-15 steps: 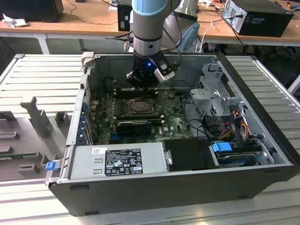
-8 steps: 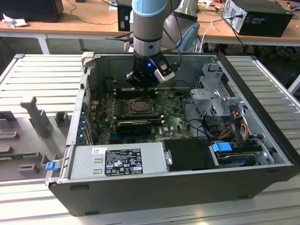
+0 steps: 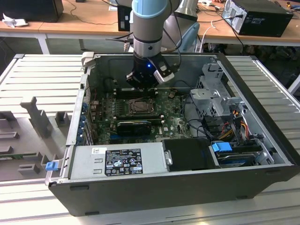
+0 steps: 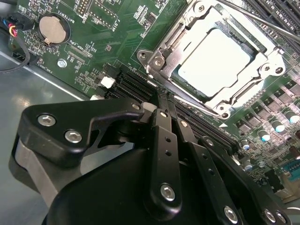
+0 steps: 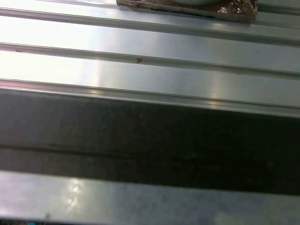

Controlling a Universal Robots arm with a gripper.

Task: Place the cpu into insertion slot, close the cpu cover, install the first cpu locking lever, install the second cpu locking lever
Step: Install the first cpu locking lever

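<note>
Hovering just above the green motherboard (image 4: pixel 70 70), the gripper (image 4: pixel 165 105) hangs with its two black fingers (image 4: pixel 161 136) pressed together and nothing between them, its tips close beside the near edge of the insertion slot (image 4: pixel 213 63). Seated in that slot lies the cpu (image 4: pixel 214 61), a small flat square with a pale silver-grey face that catches the light; around it sits the cpu cover (image 4: pixel 161 51), a thin grey metal frame with a large square opening, lying down over the chip's margins with screw heads at its corners. A thin metal lever (image 4: pixel 253 16) runs along the far side of the cover (whether it is latched cannot be told from this angle). From the exterior view, the arm reaches down into an open computer case (image 3: pixel 187 187), with the gripper (image 3: pixel 140 86) poised over the far side of the slot (image 3: pixel 139 107). By its look the chip would handle as light, rigid and smooth-faced, and likely fragile on its underside, so a hold by the opposite edges seems safest. The cover looks stiff but thin, hinged rather than loose, and best pushed on its frame, clear of the chip.
</note>
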